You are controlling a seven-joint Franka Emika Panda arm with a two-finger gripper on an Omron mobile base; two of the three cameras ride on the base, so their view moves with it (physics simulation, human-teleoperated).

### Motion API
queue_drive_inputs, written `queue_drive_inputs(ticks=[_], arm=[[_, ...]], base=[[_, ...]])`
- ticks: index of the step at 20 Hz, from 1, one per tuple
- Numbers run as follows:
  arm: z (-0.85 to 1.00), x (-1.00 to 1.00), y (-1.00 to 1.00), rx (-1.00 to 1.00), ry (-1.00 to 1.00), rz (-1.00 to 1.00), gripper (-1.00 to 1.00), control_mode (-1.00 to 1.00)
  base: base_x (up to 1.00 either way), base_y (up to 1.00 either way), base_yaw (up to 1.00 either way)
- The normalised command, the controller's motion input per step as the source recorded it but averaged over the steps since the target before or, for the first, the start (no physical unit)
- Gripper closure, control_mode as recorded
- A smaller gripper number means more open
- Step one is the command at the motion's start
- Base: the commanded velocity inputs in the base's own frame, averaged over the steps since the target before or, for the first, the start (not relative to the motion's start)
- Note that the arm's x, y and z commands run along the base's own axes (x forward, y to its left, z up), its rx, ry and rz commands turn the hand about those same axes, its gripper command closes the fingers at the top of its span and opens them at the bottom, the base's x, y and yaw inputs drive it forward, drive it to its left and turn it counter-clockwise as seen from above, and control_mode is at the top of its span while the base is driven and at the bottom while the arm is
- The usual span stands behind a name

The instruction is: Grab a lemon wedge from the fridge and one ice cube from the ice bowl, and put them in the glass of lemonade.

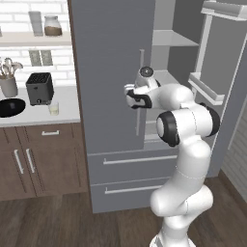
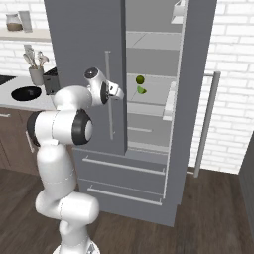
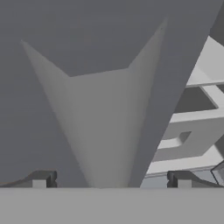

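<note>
A: Where's the claw (image 3: 111, 183) rn?

B: Up by the fridge (image 1: 108, 72), close to the shut left door near its bar handle (image 2: 107, 94). Tips spread wide in the hand view, nothing between them.

A: And the lemon wedge?

B: Lemon wedge (image 2: 142, 90) sits on a middle shelf inside; right door is swung open. A dark round fruit (image 2: 140, 79) is just behind and above it, so don't mix them up.

A: How to do this step well, imo?

B: Swing the hand round the edge of the left door into the opening, come at the wedge from the front, keep the tips wide till they straddle it. It's tiny, so close gently, else it'll prob skid away.

A: Other stuff?

B: Glass of lemonade (image 1: 53, 108) is on the counter (image 1: 67, 113) just in front of the toaster (image 1: 39, 88), pale liquid in it. Black ice bowl (image 1: 10, 107) is to its left; can't make out a cube inside from here. Jar (image 1: 52, 25) with brown contents up on the wall shelf, and a pot of utensils (image 1: 8, 79) behind the bowl.
</note>
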Motion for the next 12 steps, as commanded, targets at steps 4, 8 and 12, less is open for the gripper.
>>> queue_drive_inputs(ticks=[4,8,12], arm=[[-0.27,0.47,0.0,-0.01,-0.01,-0.01,-1.0,-1.0],[-0.12,0.39,0.08,0.0,-0.01,0.0,-1.0,-1.0],[0.0,0.24,0.17,0.0,0.02,-0.01,1.0,-1.0]], base=[[0.0,0.0,0.0],[0.0,0.0,0.0],[0.0,0.0,0.0]])
